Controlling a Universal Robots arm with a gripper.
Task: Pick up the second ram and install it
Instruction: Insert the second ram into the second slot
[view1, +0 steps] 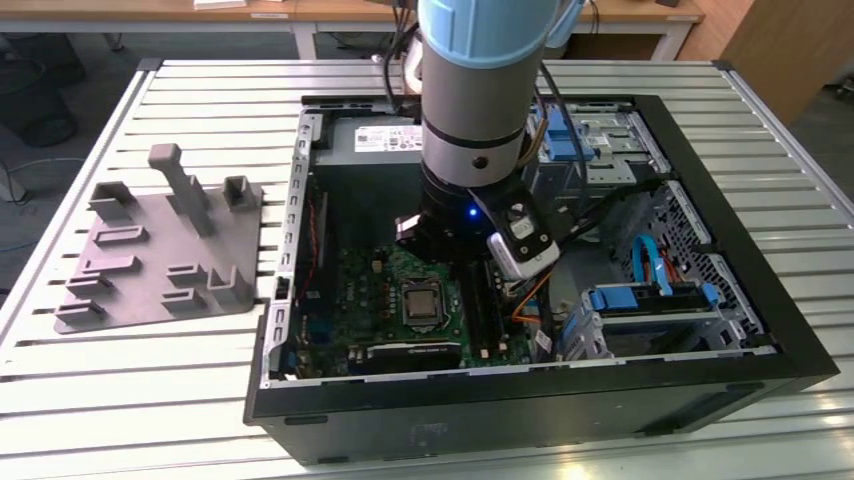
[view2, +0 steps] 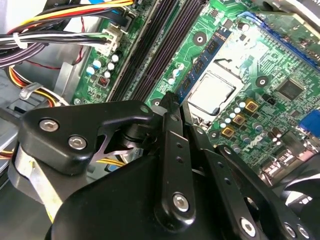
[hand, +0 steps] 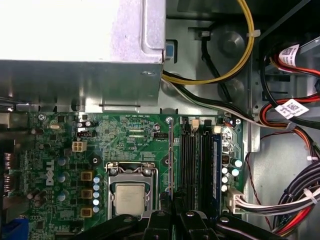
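**benchrat:** so what's the hand (hand: 172, 209) doing, has it got the stick?

**slotjockey:** Pretty much, yeah. In the first wrist view the black fingers (hand: 159, 220) are pinched nearly together on a thin strip that runs straight out from the tips. I'm fairly sure that's the second ram (hand: 171, 160) seen edge-on, though at that angle it's barely more than a line. It's held upright over the motherboard (hand: 130, 135), between the CPU (hand: 129, 197) and the long black memory slots (hand: 189, 160), just beside the nearest slot and not in it.

**benchrat:** looks?

**slotjockey:** Edge-on you only get a narrow grey-green sliver, flat and straight, about as long as a slot. The other stick (hand: 216, 165) sits seated in a slot further out, bluish, with chips showing. The board is glossy green with a shiny metal CPU lid. Bundled cables (hand: 300, 200) in black, red and yellow are off beside it. In the exterior view the black case (view1: 747, 380) lies open on a slatted white surface (view1: 160, 380), with a grey moulded holder (view1: 147, 250) near it.
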